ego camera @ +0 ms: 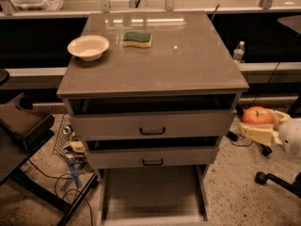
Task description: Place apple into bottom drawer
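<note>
The apple (257,115) is red-orange with a short stem. It sits held in my cream-coloured gripper (260,126), off the right side of the grey-brown cabinet, level with the upper drawer. The gripper is shut on the apple. The bottom drawer (153,194) is pulled out at the cabinet's foot, a wide flat tray with low side walls, down and to the left of the gripper.
A cream bowl (88,47) and a green-yellow sponge (137,38) lie on the cabinet top (155,60). Two upper drawers with black handles (152,131) stand slightly open. A water bottle (238,51) stands behind right. Cables and clutter (73,154) lie left; a chair base (273,178) is at right.
</note>
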You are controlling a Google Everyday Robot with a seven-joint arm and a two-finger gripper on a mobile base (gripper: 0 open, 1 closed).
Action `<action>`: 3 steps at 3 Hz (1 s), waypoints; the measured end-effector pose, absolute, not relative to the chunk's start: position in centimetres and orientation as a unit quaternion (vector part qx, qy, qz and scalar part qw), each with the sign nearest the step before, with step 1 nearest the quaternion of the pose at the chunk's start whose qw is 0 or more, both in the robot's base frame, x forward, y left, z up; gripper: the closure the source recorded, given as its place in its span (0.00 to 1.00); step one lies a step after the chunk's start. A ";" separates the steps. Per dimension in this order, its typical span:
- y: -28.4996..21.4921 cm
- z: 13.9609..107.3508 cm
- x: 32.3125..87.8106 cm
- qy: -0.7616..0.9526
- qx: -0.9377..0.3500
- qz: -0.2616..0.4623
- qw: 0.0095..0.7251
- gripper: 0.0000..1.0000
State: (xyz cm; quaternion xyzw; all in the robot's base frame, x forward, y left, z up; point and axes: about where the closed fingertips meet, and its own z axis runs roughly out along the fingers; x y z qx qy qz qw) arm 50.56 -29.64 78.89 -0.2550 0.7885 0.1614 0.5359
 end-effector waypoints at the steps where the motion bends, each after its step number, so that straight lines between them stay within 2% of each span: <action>1: -29.8 74.1 47.8 0.761 -0.294 0.201 0.543 1.00; 2: -29.4 66.6 45.2 0.742 -0.325 0.234 0.538 1.00; 3: -29.0 66.2 45.3 0.741 -0.326 0.236 0.538 1.00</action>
